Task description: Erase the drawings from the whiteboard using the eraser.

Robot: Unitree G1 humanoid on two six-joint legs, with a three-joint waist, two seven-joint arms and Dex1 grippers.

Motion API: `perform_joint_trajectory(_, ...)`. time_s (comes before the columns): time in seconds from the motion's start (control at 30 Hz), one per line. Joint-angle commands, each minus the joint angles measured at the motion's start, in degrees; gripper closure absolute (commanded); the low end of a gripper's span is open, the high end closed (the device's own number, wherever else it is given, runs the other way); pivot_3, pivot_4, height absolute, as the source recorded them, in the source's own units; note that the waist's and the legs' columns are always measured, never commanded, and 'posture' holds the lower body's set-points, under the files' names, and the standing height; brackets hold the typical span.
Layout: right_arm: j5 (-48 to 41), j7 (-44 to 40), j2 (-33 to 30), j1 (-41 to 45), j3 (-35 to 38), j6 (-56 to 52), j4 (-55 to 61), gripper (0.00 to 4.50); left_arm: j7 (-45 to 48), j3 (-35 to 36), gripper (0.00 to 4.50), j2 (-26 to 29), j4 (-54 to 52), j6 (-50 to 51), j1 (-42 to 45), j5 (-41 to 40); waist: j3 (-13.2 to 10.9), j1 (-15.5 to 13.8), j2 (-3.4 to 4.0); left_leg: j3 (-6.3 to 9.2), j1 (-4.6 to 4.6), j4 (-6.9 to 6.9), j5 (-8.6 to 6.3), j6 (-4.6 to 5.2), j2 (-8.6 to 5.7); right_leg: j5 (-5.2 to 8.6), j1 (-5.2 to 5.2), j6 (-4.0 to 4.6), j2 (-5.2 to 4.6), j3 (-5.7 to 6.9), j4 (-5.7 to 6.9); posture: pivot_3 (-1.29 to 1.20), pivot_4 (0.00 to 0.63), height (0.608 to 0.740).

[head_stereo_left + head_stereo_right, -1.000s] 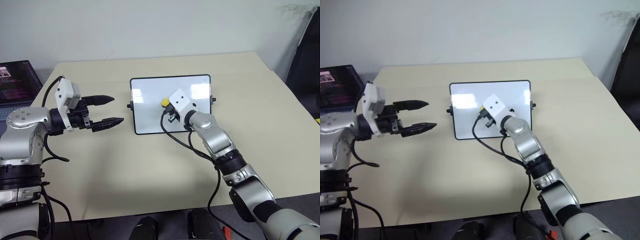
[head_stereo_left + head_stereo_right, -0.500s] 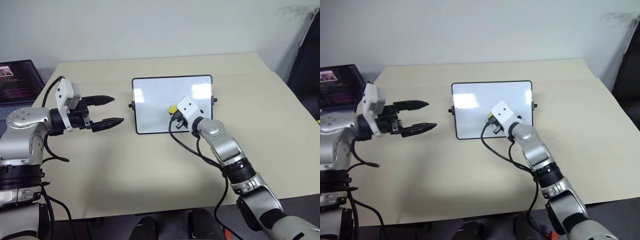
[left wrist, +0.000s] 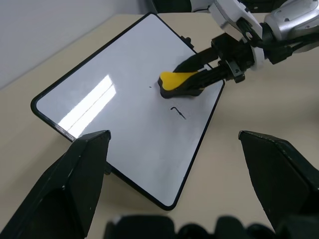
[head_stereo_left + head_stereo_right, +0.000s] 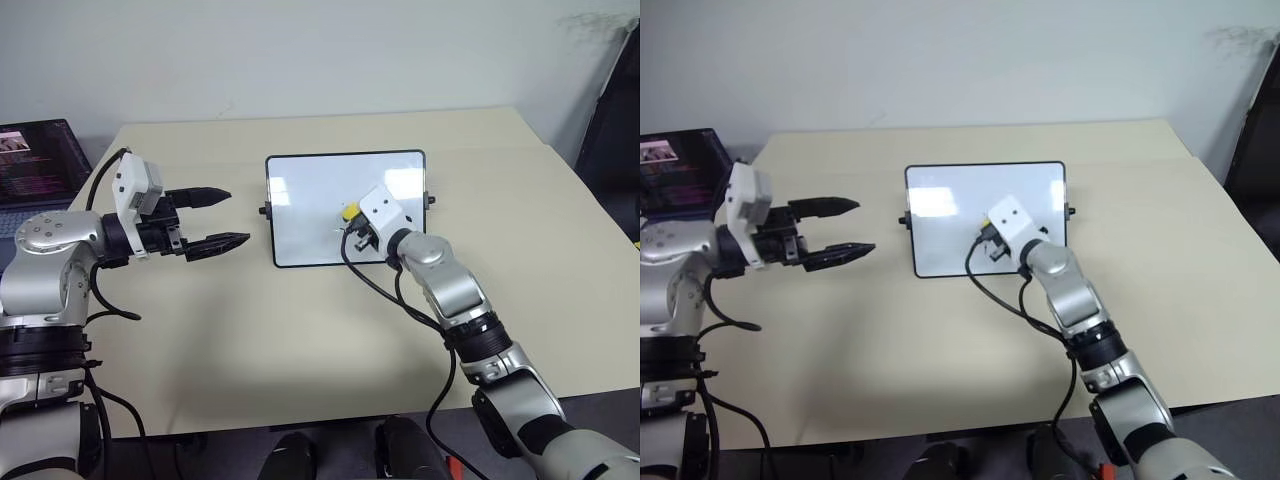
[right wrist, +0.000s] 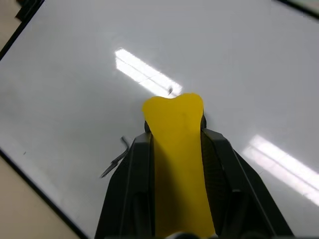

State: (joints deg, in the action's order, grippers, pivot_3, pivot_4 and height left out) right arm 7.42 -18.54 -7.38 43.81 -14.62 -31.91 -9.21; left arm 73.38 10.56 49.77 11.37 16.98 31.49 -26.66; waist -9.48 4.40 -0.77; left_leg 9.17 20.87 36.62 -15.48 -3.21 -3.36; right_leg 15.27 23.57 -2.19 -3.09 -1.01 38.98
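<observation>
The right gripper (image 3: 212, 69) reaches in over the near edge of the whiteboard (image 4: 300, 190) and is clenched on the eraser (image 3: 180, 83), its two black fingers (image 5: 219, 164) pressed against the yellow block's sides. The eraser rests on the whiteboard's surface, in the middle part toward the board's right side, with its black underside down on the white.

Just beside the eraser, on the side nearer the whiteboard's near edge, one of the drawings (image 3: 177, 112) shows as a short dark hook-like stroke; the right wrist view shows it (image 5: 115, 158) close by the gripper's finger. A tiny dark speck (image 3: 151, 87) lies a little way off the eraser on its other side. Whether more strokes lie under the eraser cannot be told.

The whiteboard lies flat on the beige tabletop (image 4: 250, 330), near its middle, long sides running left to right, with a small black knob (image 4: 263, 210) on its left short side.

Well to the left of the whiteboard, the left gripper (image 4: 218, 217) hangs above the tabletop, released, its two fingers spread apart and pointing toward the board, holding nothing.

Farther left, beyond the tabletop's edge, a laptop (image 4: 35, 160) stands with a dark screen.
</observation>
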Motion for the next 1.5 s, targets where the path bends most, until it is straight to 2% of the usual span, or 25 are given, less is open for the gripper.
perform_joint_trajectory(0.03,-0.2,1.0,1.8,2.6,0.7,1.1,1.2,3.54,0.3,0.5,0.00,0.2,-0.3,-0.8,1.3,-0.3,0.0,0.1,0.00,0.00,0.00,-0.01,0.00,0.00,0.01,0.00,0.01,0.00,0.00,0.00,-0.01,0.00,0.150,0.740)
perform_joint_trajectory(0.37,0.2,1.6,3.1,2.5,0.4,1.8,-2.2,3.54,0.3,0.9,0.00,0.6,-0.3,-0.7,1.0,-0.3,0.0,0.3,0.00,-0.01,0.05,-0.12,0.00,0.00,0.01,0.00,0.10,0.00,-0.02,-0.03,-0.05,0.00,0.150,0.740)
perform_joint_trajectory(0.87,0.8,-0.1,-1.7,-3.9,0.6,-1.9,4.2,3.54,0.1,0.9,0.00,0.5,-0.8,-0.5,0.5,-0.5,0.0,0.2,0.00,-0.01,0.04,-0.11,0.00,0.00,0.00,0.00,0.06,0.00,-0.01,-0.01,-0.04,0.00,0.150,0.740)
perform_joint_trajectory(1.2,-5.6,-2.9,-1.5,-7.0,4.5,-12.4,17.7,3.54,0.0,0.4,0.00,-0.2,-0.6,-0.8,0.9,-0.4,0.0,0.2,0.00,-0.01,0.05,-0.12,-0.01,0.00,0.02,0.01,0.08,0.00,-0.02,-0.02,-0.05,0.00,0.150,0.740)
perform_joint_trajectory(1.3,-17.2,-6.1,4.1,-9.4,10.5,-20.2,25.7,3.54,-0.3,0.7,0.00,-0.5,-1.0,-0.9,0.3,-0.4,0.0,0.1,-0.01,0.02,0.06,-0.15,-0.01,0.00,0.06,0.01,0.08,0.00,-0.03,-0.01,-0.07,0.00,0.150,0.740)
perform_joint_trajectory(1.4,-21.0,-6.8,4.6,-11.9,12.2,-22.6,29.4,3.54,-0.5,0.7,0.00,-0.7,-1.2,-0.9,0.1,-0.4,0.0,0.2,0.00,0.01,0.05,-0.18,-0.01,0.01,0.08,0.00,0.09,0.00,-0.03,-0.04,-0.08,0.00,0.150,0.740)
perform_joint_trajectory(1.5,-21.9,-7.1,3.0,-15.2,10.7,-22.0,31.2,3.54,-0.5,0.9,0.00,-0.9,-1.2,-1.1,-0.2,-0.4,0.0,-0.2,-0.01,0.02,0.05,-0.18,-0.01,0.01,0.04,0.01,0.07,0.00,-0.04,-0.01,-0.13,0.00,0.150,0.740)
